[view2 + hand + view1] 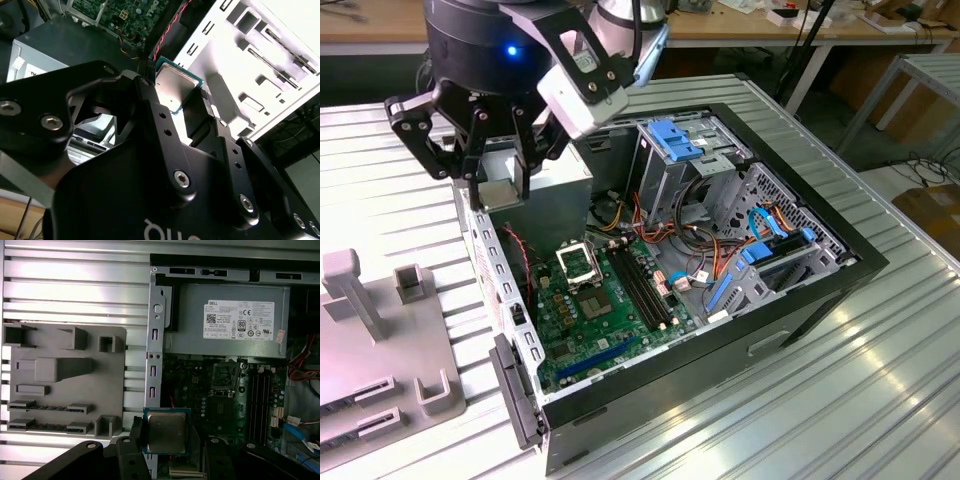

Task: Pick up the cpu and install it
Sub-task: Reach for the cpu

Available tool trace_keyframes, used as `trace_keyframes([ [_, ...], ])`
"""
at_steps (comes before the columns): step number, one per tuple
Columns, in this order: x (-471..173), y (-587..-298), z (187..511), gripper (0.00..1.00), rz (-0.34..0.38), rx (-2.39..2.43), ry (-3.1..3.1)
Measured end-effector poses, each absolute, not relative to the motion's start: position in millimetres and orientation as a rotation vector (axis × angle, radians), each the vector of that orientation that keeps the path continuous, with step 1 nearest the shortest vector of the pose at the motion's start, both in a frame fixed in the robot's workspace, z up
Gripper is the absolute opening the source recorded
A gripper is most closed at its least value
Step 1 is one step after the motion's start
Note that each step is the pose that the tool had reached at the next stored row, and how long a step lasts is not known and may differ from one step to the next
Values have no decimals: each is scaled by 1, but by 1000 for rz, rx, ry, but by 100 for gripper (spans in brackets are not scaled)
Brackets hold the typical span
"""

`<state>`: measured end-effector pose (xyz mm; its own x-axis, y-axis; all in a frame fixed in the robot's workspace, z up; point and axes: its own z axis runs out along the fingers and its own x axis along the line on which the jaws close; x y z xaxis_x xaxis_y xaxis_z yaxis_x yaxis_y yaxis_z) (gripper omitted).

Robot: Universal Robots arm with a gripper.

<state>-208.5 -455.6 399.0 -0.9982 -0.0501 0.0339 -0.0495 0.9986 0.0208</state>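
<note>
Cpu [166, 431] is clamped by its edges in the claw [500, 190] and kept flat for seating. It is held over the case [860, 262] wall, with the socket [578, 263] well apart at 4 o'clock in the exterior view.

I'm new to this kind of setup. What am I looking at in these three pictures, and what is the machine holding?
It is a robot arm whose end effector grips things. The exterior view looks on from off the arm; both wrist views come from cameras riding on it. On the ribbed metal table sit an open computer case, motherboard exposed, and a grey holder tray. The end effector is shut on the cpu, a small silver square chip.
</note>
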Motion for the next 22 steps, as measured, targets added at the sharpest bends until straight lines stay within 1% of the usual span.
trace_keyframes([
  [22, -175, -461, 399, 47, -31, 74, -3105],
])
